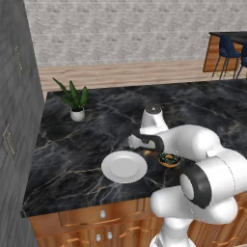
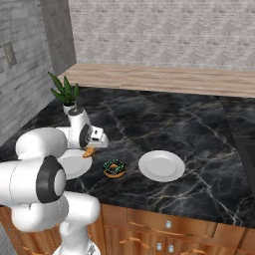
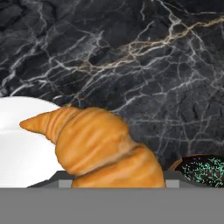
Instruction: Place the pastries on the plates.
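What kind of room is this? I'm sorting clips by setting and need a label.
Most likely a kitchen: a dark marble counter sits over wooden drawers, with white plates and pastries such as a croissant and a donut on it. Dining chairs stand at a table beyond.

Readable text: none in any view.
Labels or brands: none on the white arm, the plates or the cabinet fronts.
Numbers or signs: none on the dark marble counter or on the brick wall behind it.
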